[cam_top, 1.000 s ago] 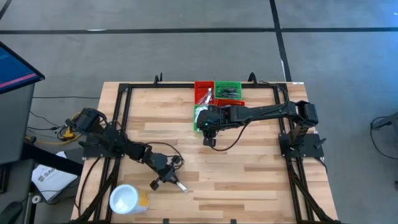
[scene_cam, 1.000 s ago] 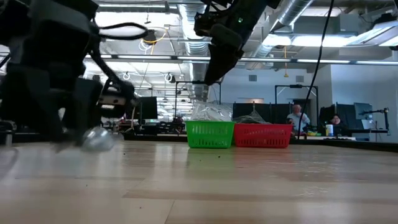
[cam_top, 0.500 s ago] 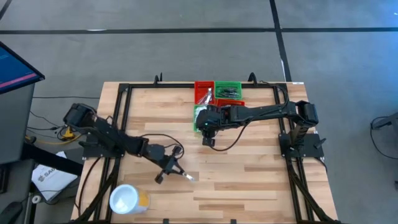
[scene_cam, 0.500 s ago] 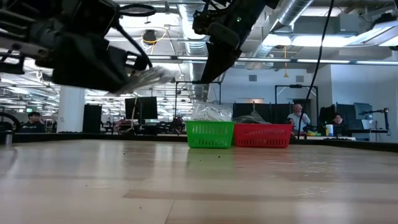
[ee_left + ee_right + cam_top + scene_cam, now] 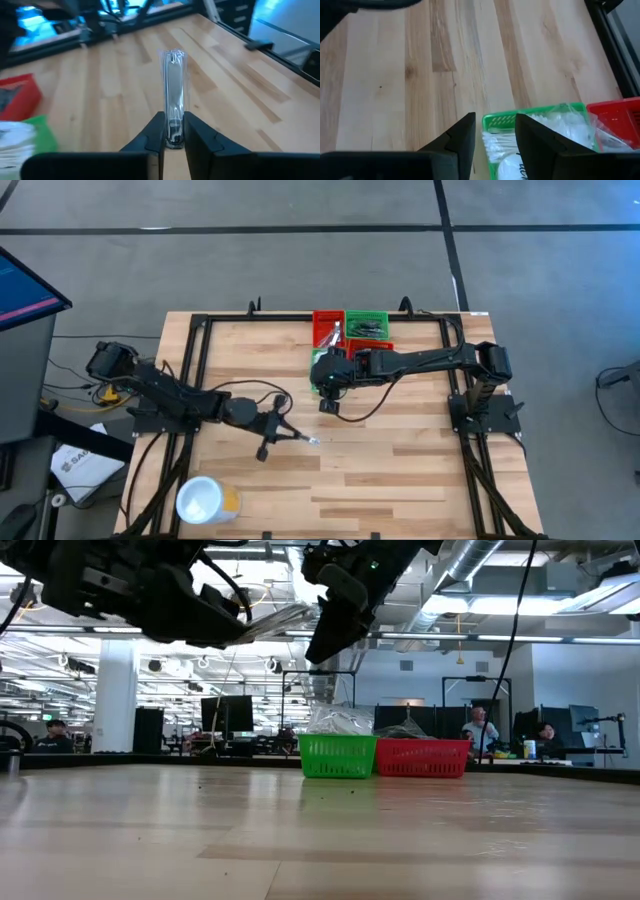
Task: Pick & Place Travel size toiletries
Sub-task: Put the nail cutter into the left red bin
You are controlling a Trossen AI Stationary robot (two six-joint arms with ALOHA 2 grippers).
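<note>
Above the tabletop (image 5: 400,470), a light, slippery silver sachet (image 5: 173,95) is pinched endwise by the left fingers (image 5: 153,137); the right fingers (image 5: 462,135) are spread.

The left gripper (image 5: 283,431), clamped on a thin silver sachet (image 5: 174,97), has been raised from the table (image 5: 400,470) and carried toward its centre.

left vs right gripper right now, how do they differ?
1. The left gripper is shut on a thin silver sachet; the right gripper is open and holds nothing.
2. The left gripper is over bare wooden table, left of centre; the right gripper is at the green bin, which holds white packets.
Shared: both are off the table.
</note>
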